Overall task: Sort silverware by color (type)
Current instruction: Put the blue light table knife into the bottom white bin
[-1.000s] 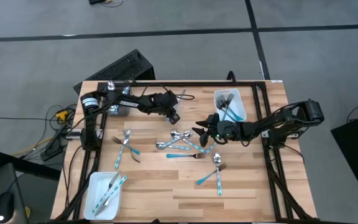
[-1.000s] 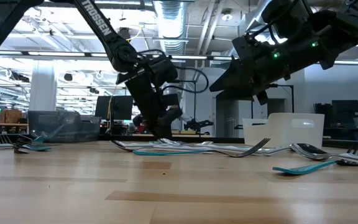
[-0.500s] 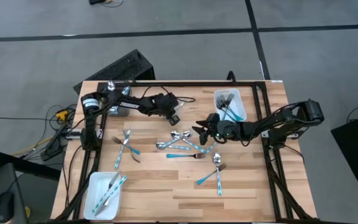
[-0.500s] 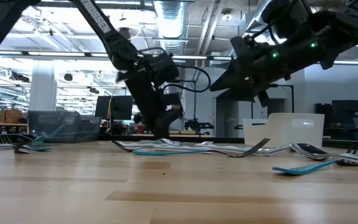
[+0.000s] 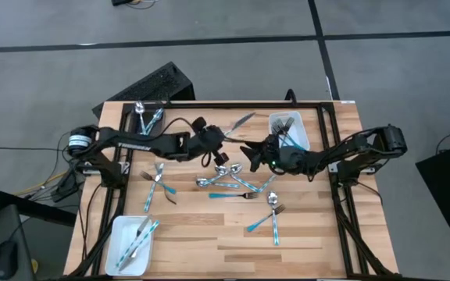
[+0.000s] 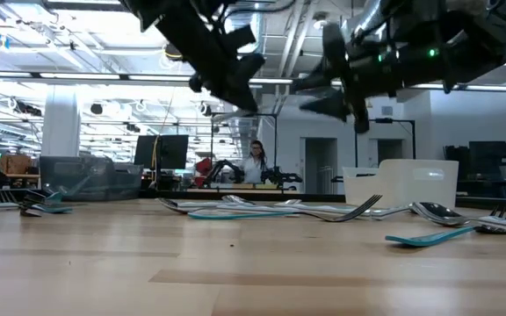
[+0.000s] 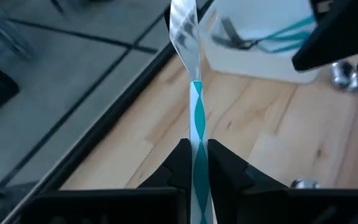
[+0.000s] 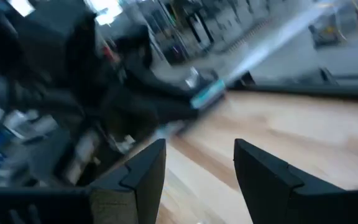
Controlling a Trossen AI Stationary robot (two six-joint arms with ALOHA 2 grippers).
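- Left gripper (image 5: 219, 137) above table (image 5: 303, 234) centre, jaws pinching knife (image 5: 239, 122) by teal handle, blade toward 2 o'clock.
- Right gripper (image 5: 251, 153) just beside it at 4 o'clock, jaws spread, empty.

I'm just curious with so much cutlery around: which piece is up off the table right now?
The knife pinched by its teal handle in the left hand, blade pointing toward the white tray of forks. All the others lie on the table or in containers.
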